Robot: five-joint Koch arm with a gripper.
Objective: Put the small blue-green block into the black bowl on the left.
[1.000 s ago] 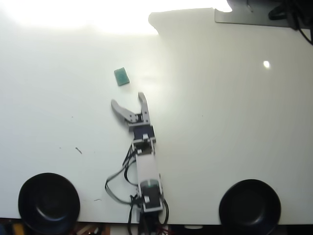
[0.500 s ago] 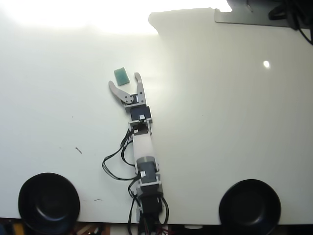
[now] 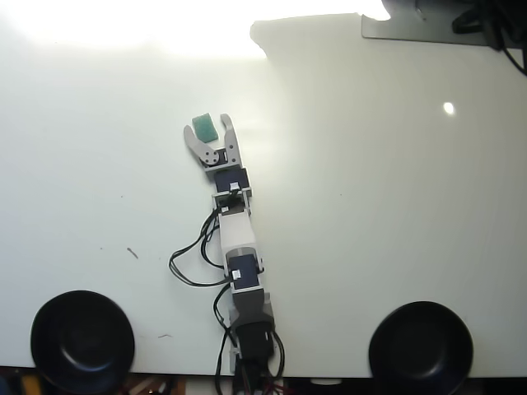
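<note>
The white bench (image 3: 370, 214) fills almost the whole overhead view; its surface is smooth and glossy, with a strong glare along the upper edge and a small bright spot in the upper right. The arm (image 3: 237, 263) lies along the lower middle of the frame, reaching from the bottom edge upward. It is made of white and grey blocks with dark motor parts, and thin black cables loop out at its left side.

The black bowl (image 3: 82, 341) sits in the lower left corner. It is round and glossy, with a dark inside. A second black bowl (image 3: 421, 346) of the same size and shine sits in the lower right, well apart from the first.

The gripper (image 3: 207, 126) is at the upper end of the arm, above the centre of the frame. Its two grey jaws are spread open in a V shape.

The small blue-green block (image 3: 202, 127) lies on the bench between the two jaw tips, upper left of the centre. It is roughly rectangular, with a matte, sponge-like face. Its long axis runs nearly up and down the frame, leaning a little to the left at the top. Whether the jaws touch it cannot be told.
</note>
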